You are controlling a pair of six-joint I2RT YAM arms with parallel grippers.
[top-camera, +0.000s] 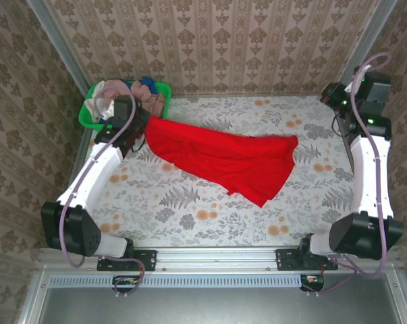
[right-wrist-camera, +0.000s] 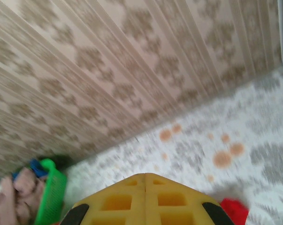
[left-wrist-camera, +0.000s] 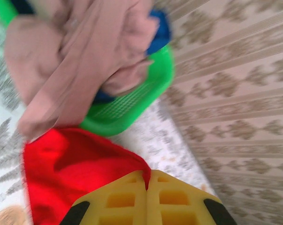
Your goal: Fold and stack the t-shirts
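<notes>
**Red t-shirt (top-camera: 223, 158) spread out, the others heaped in a basket (top-camera: 87, 116)**

One red t-shirt lies rumpled and unfolded on the table (top-camera: 190, 216), stretched from the far left corner toward the middle. The one green basket sits in the far left corner, piled with pink cloth (left-wrist-camera: 85, 56) and one blue piece (left-wrist-camera: 161, 28); how many pink garments there are I cannot tell. The left gripper (left-wrist-camera: 147, 178) is closed, pinching the red t-shirt's corner beside the basket. The right gripper (right-wrist-camera: 145, 180) is closed on nothing, near the far right corner.
</notes>
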